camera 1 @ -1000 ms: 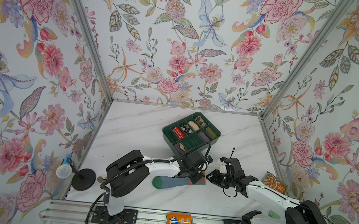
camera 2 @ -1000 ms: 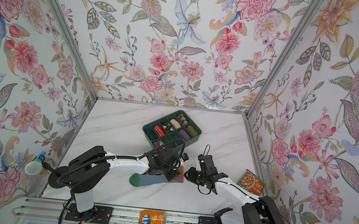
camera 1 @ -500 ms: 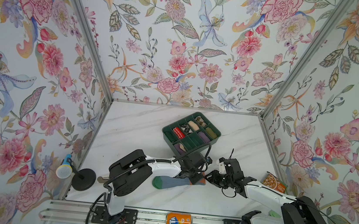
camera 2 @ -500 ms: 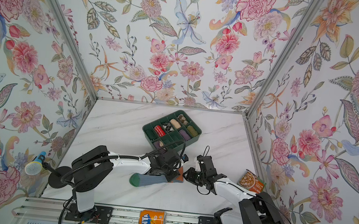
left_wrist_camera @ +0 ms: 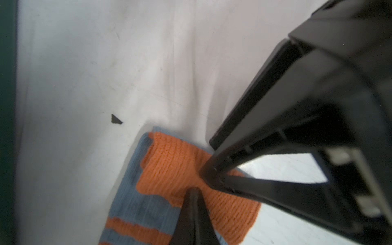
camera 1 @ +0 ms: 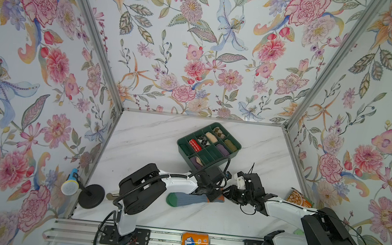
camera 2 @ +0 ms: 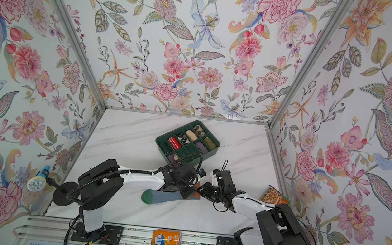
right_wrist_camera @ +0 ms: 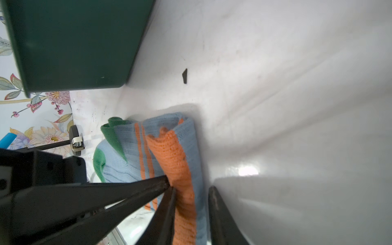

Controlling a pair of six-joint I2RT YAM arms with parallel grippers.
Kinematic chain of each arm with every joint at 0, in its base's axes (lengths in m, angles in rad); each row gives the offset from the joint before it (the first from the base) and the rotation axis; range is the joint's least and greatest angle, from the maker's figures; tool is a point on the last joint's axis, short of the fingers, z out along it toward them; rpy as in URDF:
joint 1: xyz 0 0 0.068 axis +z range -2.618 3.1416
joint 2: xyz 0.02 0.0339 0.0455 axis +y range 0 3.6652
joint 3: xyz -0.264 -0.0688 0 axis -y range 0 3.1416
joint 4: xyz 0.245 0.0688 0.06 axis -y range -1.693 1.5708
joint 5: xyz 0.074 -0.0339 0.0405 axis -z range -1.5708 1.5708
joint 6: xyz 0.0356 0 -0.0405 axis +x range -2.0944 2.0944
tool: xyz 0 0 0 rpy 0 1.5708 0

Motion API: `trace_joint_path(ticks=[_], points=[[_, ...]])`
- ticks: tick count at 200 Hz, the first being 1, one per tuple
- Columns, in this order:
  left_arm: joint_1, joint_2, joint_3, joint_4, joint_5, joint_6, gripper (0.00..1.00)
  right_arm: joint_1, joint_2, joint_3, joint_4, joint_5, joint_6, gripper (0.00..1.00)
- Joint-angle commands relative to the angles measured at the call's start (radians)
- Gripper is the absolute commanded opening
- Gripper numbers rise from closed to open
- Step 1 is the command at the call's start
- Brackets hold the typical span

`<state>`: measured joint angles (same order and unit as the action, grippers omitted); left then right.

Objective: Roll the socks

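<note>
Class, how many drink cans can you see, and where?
1: the orange Fanta can lies on its side on the metal rail along the front edge, about midway along it. No other shows.

In both top views we lose most of the orange cuff of the socks [camera 1: 185, 200] under the left tool [camera 1: 215, 197] and right tool [camera 1: 227, 196], and both wrist views cut the socks off at an edge.
</note>
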<state>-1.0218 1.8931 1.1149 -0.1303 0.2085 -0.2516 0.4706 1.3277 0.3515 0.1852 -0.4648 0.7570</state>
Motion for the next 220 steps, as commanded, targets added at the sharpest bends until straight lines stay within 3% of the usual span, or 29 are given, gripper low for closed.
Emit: trace_joint_path(ticks=[1,97,141,157,220], points=[[0.012,0.013,-0.028,-0.011,0.034,-0.02,0.0,0.005,0.029,-0.033,0.008,-0.001,0.012,0.3],[0.046,-0.003,-0.095,0.055,0.09,-0.049,0.0,0.007,0.107,-0.057,0.088,-0.031,0.033,0.27],[0.054,0.001,-0.112,0.084,0.114,-0.058,0.0,0.018,0.095,-0.048,0.088,-0.006,0.025,0.06],[0.056,0.0,-0.113,0.089,0.119,-0.06,0.0,0.036,0.083,-0.035,0.071,0.026,0.008,0.0],[0.089,-0.079,-0.128,0.103,0.173,-0.08,0.0,0.107,0.017,0.105,-0.27,0.271,-0.105,0.0]])
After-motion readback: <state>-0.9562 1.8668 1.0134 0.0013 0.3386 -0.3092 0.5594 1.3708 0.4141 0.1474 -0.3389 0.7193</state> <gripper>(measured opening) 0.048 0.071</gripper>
